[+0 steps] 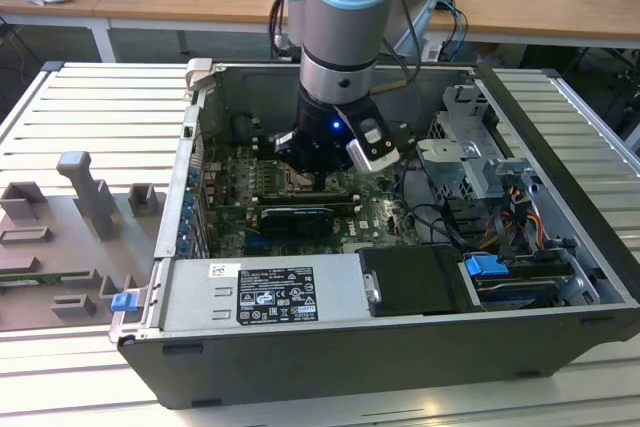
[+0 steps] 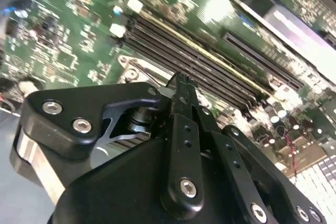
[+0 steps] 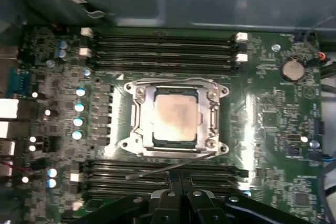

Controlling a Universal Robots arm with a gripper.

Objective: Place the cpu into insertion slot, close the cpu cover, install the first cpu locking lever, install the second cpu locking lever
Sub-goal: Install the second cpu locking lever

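Cpu point(image 3: 176, 117) sits in the insertion slot point(image 3: 157, 139) with the cpu cover point(image 3: 212, 114) lying down over it. A thin lever point(image 3: 168, 167) juts unlatched beside the socket (a slip could scrape neighbouring memory slots point(image 3: 163, 51)). The claw point(image 2: 181, 85) hovers just above, fingers together, holding nothing.
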